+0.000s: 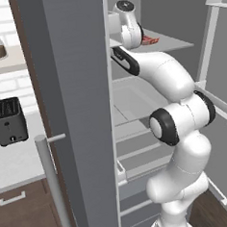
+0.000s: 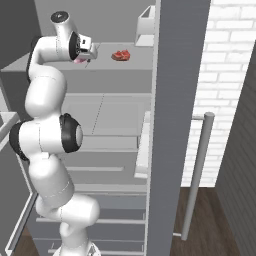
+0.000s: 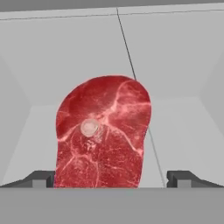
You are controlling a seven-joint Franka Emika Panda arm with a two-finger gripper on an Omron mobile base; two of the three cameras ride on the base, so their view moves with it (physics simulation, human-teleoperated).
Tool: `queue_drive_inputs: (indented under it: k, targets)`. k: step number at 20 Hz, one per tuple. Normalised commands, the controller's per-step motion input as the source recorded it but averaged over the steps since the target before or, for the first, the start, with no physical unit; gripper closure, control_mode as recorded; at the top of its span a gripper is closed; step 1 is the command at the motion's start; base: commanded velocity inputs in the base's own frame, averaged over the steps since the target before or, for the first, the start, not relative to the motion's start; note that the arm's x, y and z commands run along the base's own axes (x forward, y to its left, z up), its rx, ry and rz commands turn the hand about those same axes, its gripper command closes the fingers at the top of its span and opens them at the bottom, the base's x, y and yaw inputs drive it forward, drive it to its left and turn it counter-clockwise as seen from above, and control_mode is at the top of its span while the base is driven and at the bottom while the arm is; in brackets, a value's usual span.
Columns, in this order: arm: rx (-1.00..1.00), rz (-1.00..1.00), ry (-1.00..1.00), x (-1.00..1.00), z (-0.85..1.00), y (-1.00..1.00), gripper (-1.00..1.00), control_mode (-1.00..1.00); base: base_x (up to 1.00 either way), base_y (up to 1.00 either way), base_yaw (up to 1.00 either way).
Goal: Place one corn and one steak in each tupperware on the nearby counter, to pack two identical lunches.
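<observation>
- Reaching high into the open fridge, hand level with the upper shelf [image 2: 107, 75], probably because the meat is stored there and must come out before any packing.
- Gripper [image 3: 111, 178] spread wide, holding nothing; one fingertip [image 3: 41, 179] on each side of the flat steak [image 3: 103, 140], so ready for closing on its near end.
- Flat steak lying on the shelf directly in front of the hand: a thin red slab, rounded at the far end, with white marbling lines and a small pale round bone spot.
- Second steak [image 2: 121, 55] farther right on the same shelf, a thick roundish chunk, well apart from the hand.
- Shelf smooth, pale grey, matte.
- Counter [image 1: 15, 161] to the left beyond the fridge door, pale and plain, with a dark boxy toaster [image 1: 9, 121].
</observation>
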Motion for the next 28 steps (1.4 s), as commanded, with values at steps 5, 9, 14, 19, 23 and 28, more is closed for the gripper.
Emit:
queue_drive_inputs:
  k: [5, 9, 14, 19, 23, 28]
  targets:
    - [0.00, 0.00, 0.00, 0.13, -0.19, 0.16, 1.00, -1.00, 0.00, 0.00, 0.00]
    - [0.00, 0.00, 0.00, -0.03, -0.51, 0.01, 1.00, -1.00, 0.00, 0.00, 0.00]
    - [0.00, 0.00, -0.01, 0.01, -0.17, -0.01, 1.00, -1.00, 0.00, 0.00, 0.00]
    - [0.01, 0.00, -0.03, -0.83, -0.18, -0.35, 1.00, -1.00, 0.00, 0.00, 0.00]
    - [0.12, 0.00, -0.20, -1.00, -0.10, -0.64, 1.00, -1.00, 0.00, 0.00, 0.00]
    - [0.12, 0.00, -0.28, -1.00, -0.11, -0.60, 1.00, -1.00, 0.00, 0.00, 0.00]
